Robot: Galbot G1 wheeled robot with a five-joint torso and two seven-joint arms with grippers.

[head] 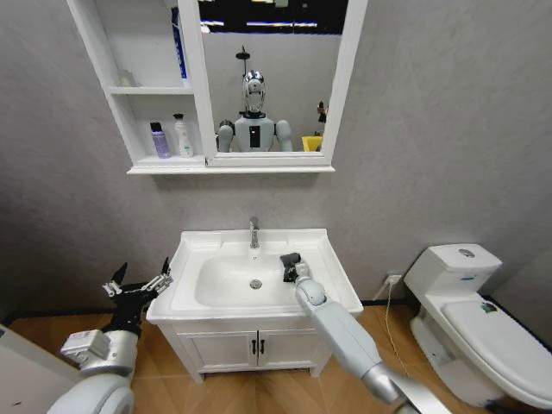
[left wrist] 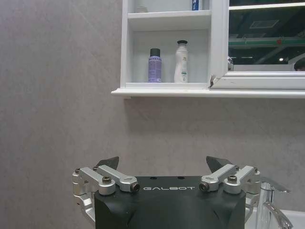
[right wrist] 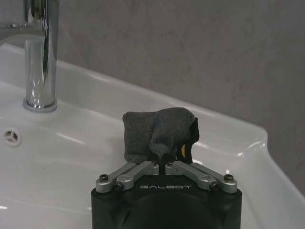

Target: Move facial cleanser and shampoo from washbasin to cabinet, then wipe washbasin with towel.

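Observation:
The white washbasin (head: 332, 276) with its chrome tap (head: 254, 231) stands in the middle. My right gripper (head: 291, 267) is shut on the dark grey towel (head: 288, 258), pressing it onto the basin's right side at the bowl's edge. Close up, the towel (right wrist: 155, 131) bunches between the closed fingers of the right gripper (right wrist: 165, 160), with the tap (right wrist: 40, 57) off to one side. A purple bottle (head: 159, 141) and a white bottle (head: 183, 136) stand in the cabinet (head: 138, 90)'s lower compartment; which is shampoo and which cleanser I cannot tell. My left gripper (head: 138, 283) hangs open, left of the basin.
A white toilet (head: 470, 319) stands at the right with a wall socket (head: 394, 279) beside it. Under the basin is a two-door vanity (head: 254, 345). The mirror (head: 272, 78) reflects the robot. A blue item (head: 178, 43) stands on the cabinet's upper shelf.

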